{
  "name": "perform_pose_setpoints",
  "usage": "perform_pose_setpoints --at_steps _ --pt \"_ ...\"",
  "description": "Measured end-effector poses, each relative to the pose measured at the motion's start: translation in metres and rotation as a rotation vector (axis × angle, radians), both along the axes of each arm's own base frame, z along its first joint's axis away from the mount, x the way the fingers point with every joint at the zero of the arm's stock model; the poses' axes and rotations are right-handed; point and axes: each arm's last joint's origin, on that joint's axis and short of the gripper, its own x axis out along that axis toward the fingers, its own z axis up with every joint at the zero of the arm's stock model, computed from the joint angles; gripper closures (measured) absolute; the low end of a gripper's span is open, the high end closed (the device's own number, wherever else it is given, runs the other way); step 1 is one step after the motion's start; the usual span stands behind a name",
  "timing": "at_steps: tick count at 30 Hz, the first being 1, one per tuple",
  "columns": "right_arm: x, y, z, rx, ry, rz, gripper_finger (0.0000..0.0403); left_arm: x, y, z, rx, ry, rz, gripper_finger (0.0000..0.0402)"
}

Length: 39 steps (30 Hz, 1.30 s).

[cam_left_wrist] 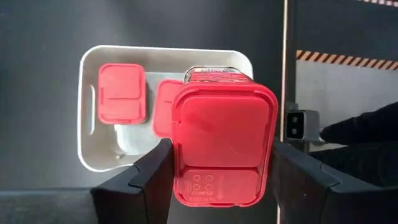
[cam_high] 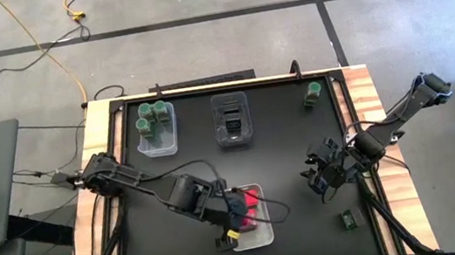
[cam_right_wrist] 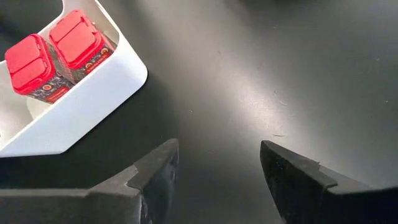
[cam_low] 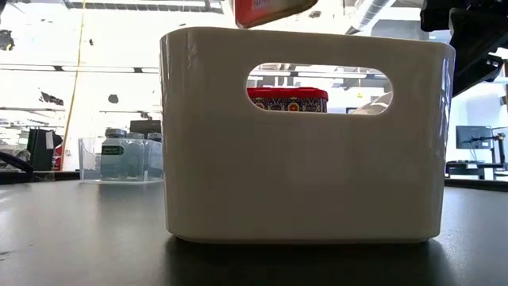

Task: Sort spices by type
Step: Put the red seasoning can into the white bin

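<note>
My left gripper (cam_left_wrist: 222, 149) is shut on a red packet (cam_left_wrist: 221, 140) and hovers over the white bin (cam_high: 264, 235) near the table's near edge. Two more red packets (cam_left_wrist: 122, 92) stand inside that bin. My right gripper (cam_right_wrist: 217, 149) is open above bare table, right of the bin (cam_right_wrist: 93, 87). A dark box (cam_high: 347, 219) lies on the table near the right near corner. One green-lidded jar (cam_high: 313, 91) stands alone at the far right. Other green-lidded jars (cam_high: 154, 118) stand in a clear bin at the far left. My left gripper pinches the red packet between its two fingers, one on each of the two opposite side walls (cam_left_wrist: 176, 155). The fingers come from above, pointing down. The packet is lifted clear above the bin (cam_low: 266, 9), with its red lid (cam_left_wrist: 224, 124) turned up toward the wrist.
A clear bin (cam_high: 232, 120) at the far middle holds dark boxes. The table top between the bins and in front of my right gripper is bare black surface (cam_high: 284, 155). Wooden rails (cam_high: 367, 118) border the table's left and right sides.
</note>
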Motion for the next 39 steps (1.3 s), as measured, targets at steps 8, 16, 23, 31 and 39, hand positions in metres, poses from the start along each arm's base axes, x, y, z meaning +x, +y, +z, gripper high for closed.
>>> perform_pose_setpoints --at_steps 8,16,23,31,39 --pt "0.000 0.000 0.000 0.001 0.000 -0.002 0.0147 -0.004 -0.011 -0.002 0.016 -0.021 0.010 0.0188" --pt "0.000 0.000 0.000 0.003 -0.003 -0.002 0.0147 0.012 -0.035 -0.038 0.061 0.023 -0.022 0.0188" --pt "0.000 0.000 0.000 0.003 -0.003 -0.002 0.0147 0.026 -0.043 -0.068 0.068 0.090 -0.039 0.0188" --pt "0.000 0.000 0.000 0.003 -0.003 -0.002 0.0147 0.042 -0.039 -0.099 0.076 0.154 -0.039 0.0182" --pt "0.000 0.000 0.000 0.001 0.001 -0.001 0.0147 0.050 -0.037 -0.114 0.098 0.177 -0.076 0.0175"
